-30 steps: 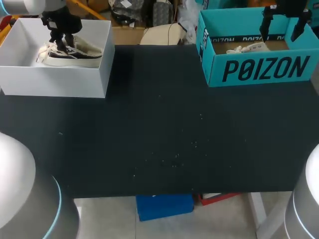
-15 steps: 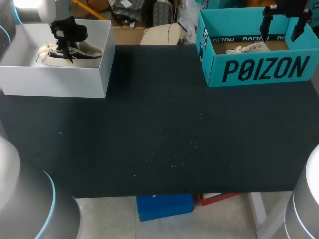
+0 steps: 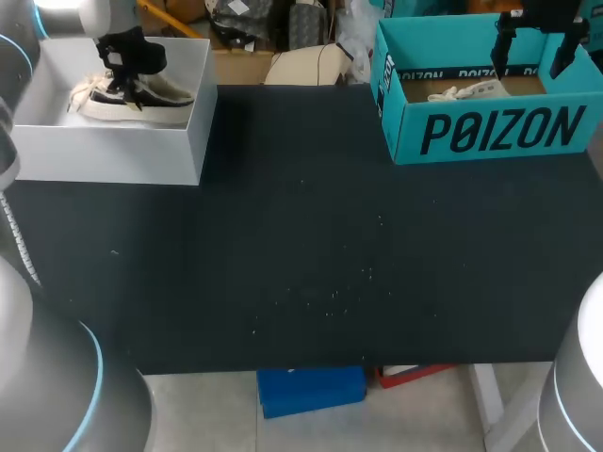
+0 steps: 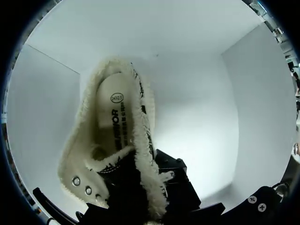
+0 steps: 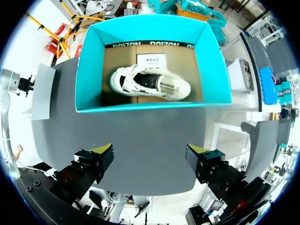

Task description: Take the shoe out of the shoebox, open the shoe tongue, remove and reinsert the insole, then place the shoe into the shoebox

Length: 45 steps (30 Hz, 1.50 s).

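On the black table [image 3: 311, 264], two open boxes, well apart. At 10 o'clock on the table, the white box [image 3: 113, 151], with one cream shoe [image 3: 158, 94] down on its floor. At 2 o'clock, the teal box [image 3: 490, 132], with a white shoe [image 3: 468, 91] inside too. Down inside the white box, right over the cream shoe, the left gripper [image 3: 121, 83], touching the shoe near its opening. Gripping the shoe. From the left wrist, a close look into that shoe: fluffy trim [image 4: 145, 154] all round the opening, a pale insole [image 4: 108, 124] lying flat within, small silver lace rings [image 4: 88, 190] along one side, and plain white box walls on every side. Up above the teal box, the right gripper [image 5: 151, 152], spread wide, holding nothing and touching nothing. Both yellow tips [image 5: 104, 149] in plain sight, one at each side, far apart. From the right wrist, at 12 o'clock ahead of that gripper, the teal box again, open at the top, with the white shoe lying across its brown cardboard floor, just beside a white paper [image 5: 151, 60] at the far wall.
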Motion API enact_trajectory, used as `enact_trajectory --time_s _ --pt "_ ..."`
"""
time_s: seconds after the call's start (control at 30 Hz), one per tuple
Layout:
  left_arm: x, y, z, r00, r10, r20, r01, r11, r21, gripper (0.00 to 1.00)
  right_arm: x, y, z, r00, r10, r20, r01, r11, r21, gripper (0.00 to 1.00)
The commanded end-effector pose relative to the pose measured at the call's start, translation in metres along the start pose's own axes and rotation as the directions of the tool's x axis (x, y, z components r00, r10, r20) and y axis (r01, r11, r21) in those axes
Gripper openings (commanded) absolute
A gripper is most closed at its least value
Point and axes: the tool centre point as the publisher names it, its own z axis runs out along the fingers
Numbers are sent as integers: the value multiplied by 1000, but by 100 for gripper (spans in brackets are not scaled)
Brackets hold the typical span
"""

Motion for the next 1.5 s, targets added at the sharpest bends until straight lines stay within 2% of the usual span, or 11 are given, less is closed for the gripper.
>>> enact_trajectory --time_s 0.03,0.23,0.4,0.5,0.67,0.8,0.97,1.17,1.3,1.5 --pt "28 -2 -48 1000 8 20 -7 1000 -18 0 0 0 0 1000 0 0 0 1000 0 100" --pt "60 -8 -108 998 -24 56 27 998 -49 0 0 0 0 1000 0 0 0 1000 0 100" --pt "90 -19 -174 985 -117 130 129 988 -87 0 0 0 0 1000 0 0 0 1000 0 100" --pt "108 -35 -211 968 -162 190 180 980 -82 0 0 0 0 1000 0 0 0 1000 0 100" --pt "143 -82 -256 930 -203 306 241 967 -89 0 0 0 0 1000 0 0 0 1000 0 100" --pt "174 -137 -279 896 -232 378 284 955 -85 0 0 0 0 1000 0 0 0 1000 0 100" --pt "211 -218 -283 864 -261 431 320 945 -70 0 0 0 0 1000 0 0 0 1000 0 100" --pt "251 -311 -260 855 -289 431 343 938 -51 0 0 0 0 1000 0 0 0 1000 0 100" --pt "274 -355 -237 851 -302 430 348 937 -31 0 0 0 0 1000 0 0 0 1000 0 100" --pt "300 -387 -196 845 -313 434 338 941 22 0 0 0 0 1000 0 0 0 1000 0 100"
